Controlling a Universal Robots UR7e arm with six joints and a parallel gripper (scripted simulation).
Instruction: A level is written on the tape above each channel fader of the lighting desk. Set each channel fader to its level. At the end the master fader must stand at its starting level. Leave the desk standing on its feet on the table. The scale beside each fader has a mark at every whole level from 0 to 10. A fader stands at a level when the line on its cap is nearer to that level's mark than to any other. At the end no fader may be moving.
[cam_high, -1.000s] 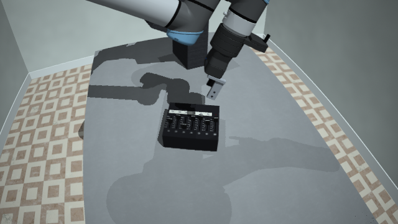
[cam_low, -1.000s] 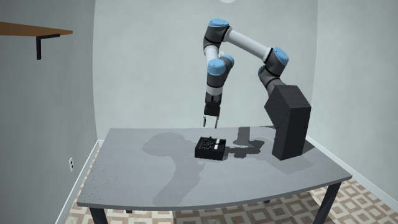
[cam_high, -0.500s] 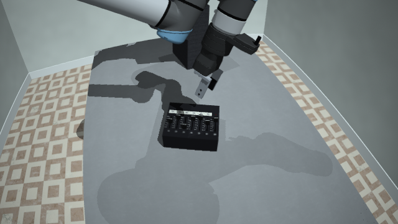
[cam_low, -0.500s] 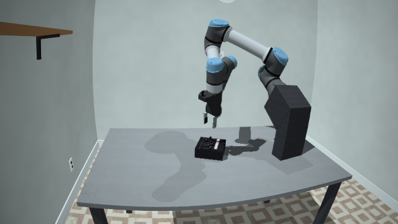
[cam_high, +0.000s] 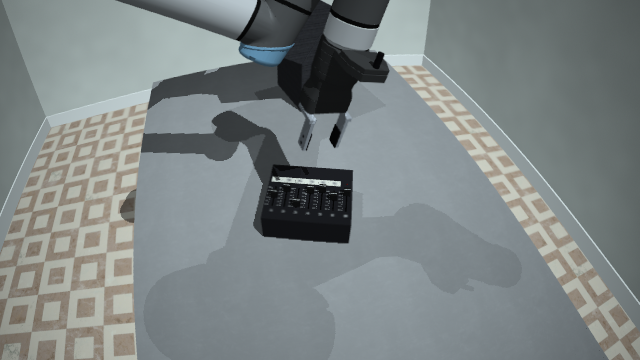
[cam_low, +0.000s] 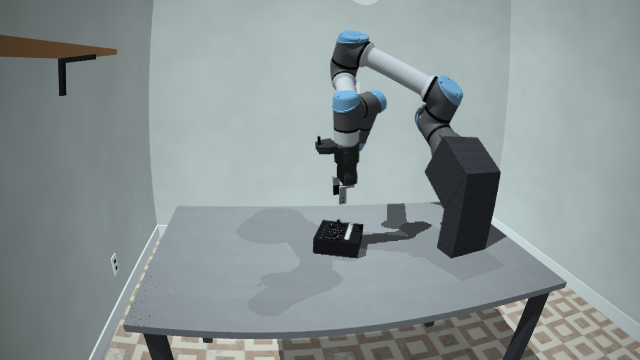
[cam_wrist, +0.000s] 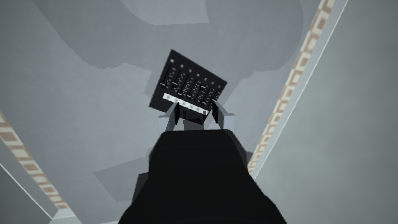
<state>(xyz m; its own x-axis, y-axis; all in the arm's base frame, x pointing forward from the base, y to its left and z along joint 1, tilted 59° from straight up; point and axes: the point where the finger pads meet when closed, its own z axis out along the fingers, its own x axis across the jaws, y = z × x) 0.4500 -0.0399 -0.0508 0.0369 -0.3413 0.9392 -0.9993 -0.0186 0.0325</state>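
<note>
The black lighting desk (cam_high: 306, 231) (cam_low: 336, 248) (cam_wrist: 158, 101) stands upright on the table. A white tape (cam_high: 306, 182) (cam_low: 348, 231) (cam_wrist: 171, 98) runs above several channel faders; its writing is too small to read. The fader caps stand at differing heights, among them one low cap (cam_high: 296, 203) near the middle. Exact levels cannot be read. A further fader column lies at the right end in the top view, beyond the tape. My gripper (cam_high: 320, 147) (cam_low: 339, 198) (cam_wrist: 196, 108) is open and empty, above and behind the desk's tape side, touching nothing. In the wrist view its fingers overlap the desk's tape edge.
The grey table (cam_high: 425, 310) (cam_low: 210, 300) carries the desk and shadows of the arm. The dark robot pedestal (cam_low: 480, 210) stands on the right in the exterior view. A brown shelf (cam_low: 55, 47) is on the left wall, far from the arm.
</note>
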